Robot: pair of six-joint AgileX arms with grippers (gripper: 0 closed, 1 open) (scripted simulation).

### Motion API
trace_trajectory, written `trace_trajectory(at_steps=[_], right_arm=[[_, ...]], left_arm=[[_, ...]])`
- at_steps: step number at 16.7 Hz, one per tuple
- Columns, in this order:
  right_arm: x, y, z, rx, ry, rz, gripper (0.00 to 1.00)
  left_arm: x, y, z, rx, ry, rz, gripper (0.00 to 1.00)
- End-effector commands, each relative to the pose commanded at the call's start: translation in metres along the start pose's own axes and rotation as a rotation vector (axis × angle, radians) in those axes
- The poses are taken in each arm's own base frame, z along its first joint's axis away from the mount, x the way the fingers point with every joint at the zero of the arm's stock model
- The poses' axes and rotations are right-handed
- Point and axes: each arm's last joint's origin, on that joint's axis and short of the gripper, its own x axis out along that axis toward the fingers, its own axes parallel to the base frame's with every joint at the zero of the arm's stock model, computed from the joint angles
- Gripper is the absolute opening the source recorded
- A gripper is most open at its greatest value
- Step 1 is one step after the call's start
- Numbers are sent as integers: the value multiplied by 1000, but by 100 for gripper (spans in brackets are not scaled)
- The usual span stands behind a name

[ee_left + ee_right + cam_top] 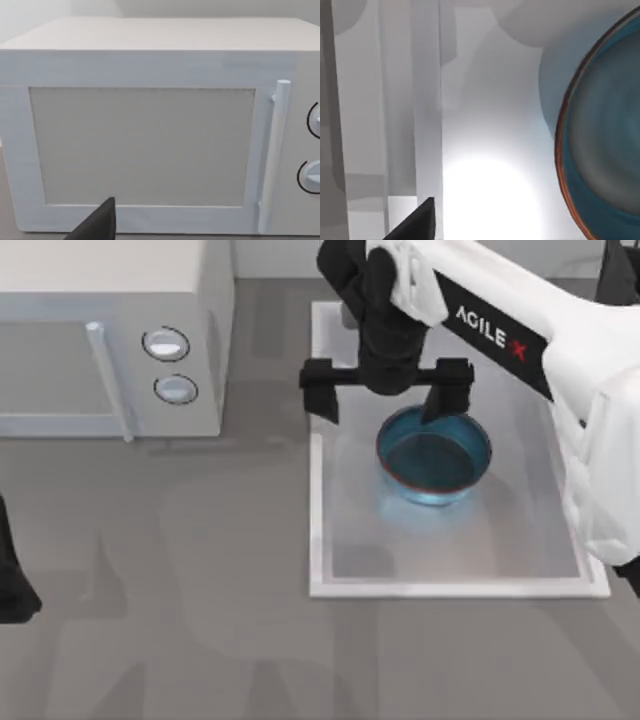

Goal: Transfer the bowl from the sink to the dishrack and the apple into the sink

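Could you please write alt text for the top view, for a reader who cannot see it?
The right claw, open wide, hovers over the far rim of a glossy translucent blue bowl sitting in a white rectangular sink. A white microwave stands to the left.

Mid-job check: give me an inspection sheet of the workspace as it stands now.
Surface: grey table.
Job's things: blue bowl upright on the sink floor.
Clutter: white microwave at the table's left, door shut.
Grippers: right gripper open over the sink, one finger at the bowl's far rim, the other outside it; left gripper parked at the left edge, facing the microwave.
Cables: nothing seen.
Surroundings: nothing seen.
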Motion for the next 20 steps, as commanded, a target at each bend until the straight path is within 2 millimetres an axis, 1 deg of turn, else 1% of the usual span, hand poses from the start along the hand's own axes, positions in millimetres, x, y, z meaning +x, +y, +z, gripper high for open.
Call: trace_trajectory(at_steps=[4,5,6,9,20], right_arm=[[63,1,0,1,-6,4,100],[74,1,-1,1,-3,2,100],[79,0,-1,1,-2,1,100],[80,0,-2,1,-2,1,100],[80,0,-2,1,-2,1,17]], left_arm=[[0,0,0,0,0,0,100],[0,0,0,0,0,0,100],[0,0,0,0,0,0,100],[0,0,0,0,0,0,100],[0,0,0,0,0,0,100]])
